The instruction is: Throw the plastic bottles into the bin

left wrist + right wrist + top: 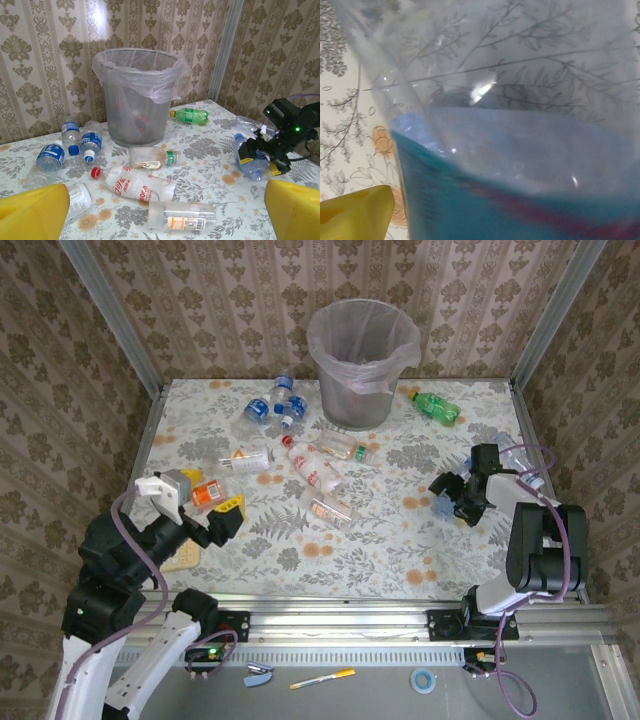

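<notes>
The bin (pixel 362 360) stands at the back, lined with a clear bag; the left wrist view shows the bin (pixel 135 95) too. Several plastic bottles lie before it: a blue-labelled cluster (pixel 275 405), a green one (pixel 437 406), a red-capped one (pixel 131 185), a green-capped one (pixel 150 157), a clear one (pixel 182 216). My left gripper (pixel 228 515) is open at the near left, yellow fingers (pixel 32 212) wide apart and nothing between them. My right gripper (pixel 455 498) is low at the right, open around a blue-labelled bottle (pixel 510 190), whose side meets one yellow finger (pixel 355 212).
A flat beige block (pixel 180 558) lies by the left arm, and an orange-labelled bottle (pixel 205 493) sits just behind the left gripper. Another clear bottle (pixel 515 455) rests near the right arm. Patterned walls and metal posts close in the table on three sides.
</notes>
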Controlling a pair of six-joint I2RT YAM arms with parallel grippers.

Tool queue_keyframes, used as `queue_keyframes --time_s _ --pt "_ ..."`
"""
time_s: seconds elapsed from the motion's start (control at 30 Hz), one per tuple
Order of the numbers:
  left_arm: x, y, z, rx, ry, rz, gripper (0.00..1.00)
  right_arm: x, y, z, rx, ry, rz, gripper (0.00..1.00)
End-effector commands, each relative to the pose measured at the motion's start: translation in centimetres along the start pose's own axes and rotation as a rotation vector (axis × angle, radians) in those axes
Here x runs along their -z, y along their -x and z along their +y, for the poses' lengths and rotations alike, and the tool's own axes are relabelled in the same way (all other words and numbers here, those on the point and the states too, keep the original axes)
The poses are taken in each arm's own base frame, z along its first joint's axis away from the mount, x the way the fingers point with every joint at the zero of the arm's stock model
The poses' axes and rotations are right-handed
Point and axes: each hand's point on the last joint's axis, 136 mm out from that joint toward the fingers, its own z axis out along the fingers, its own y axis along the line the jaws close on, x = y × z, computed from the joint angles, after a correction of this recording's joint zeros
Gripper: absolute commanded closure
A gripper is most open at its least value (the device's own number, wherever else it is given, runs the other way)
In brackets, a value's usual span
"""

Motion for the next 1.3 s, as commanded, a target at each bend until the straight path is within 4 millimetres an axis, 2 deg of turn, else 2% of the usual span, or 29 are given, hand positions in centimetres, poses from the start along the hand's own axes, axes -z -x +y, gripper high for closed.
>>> queue_keyframes --time_s 0.0,0.13,0.2,0.4,0.87,1.0,1.1,1.27 --pt "0.2 -0.2 0.1 -0.015 0.010 0.004 0.00 -0.6 0.9 0.6 -0.002 0.022 -0.018 0.10" --pt "0.1 -0.3 0.2 -0.013 0.014 0.006 0.00 -0.9 0.6 0.4 0.001 0.024 -0.010 0.18" --pt "0.1 -0.4 0.3 -0.013 0.017 0.008 0.00 -0.8 0.6 0.3 0.003 0.025 -0.015 0.20" --pt "0.0 -0.6 0.4 -0.015 0.022 0.013 0.00 -0.1 0.3 0.4 0.024 0.034 -0.026 0.33" --pt "-0.7 -1.5 0.8 -0.006 0.031 0.023 0.00 3.1 -0.4 0.4 0.085 0.049 -0.100 0.37" --pt "-0.8 -1.6 0.8 -0.002 0.030 0.020 0.00 2.6 -0.6 0.4 0.092 0.045 -0.078 0.46" --pt "-0.9 -1.6 0.9 -0.002 0.031 0.021 0.00 2.3 -0.7 0.6 0.085 0.054 -0.068 0.49" --pt "-0.8 -1.8 0.9 -0.005 0.036 0.027 0.00 3.3 -0.6 1.0 0.102 0.071 -0.098 0.53"
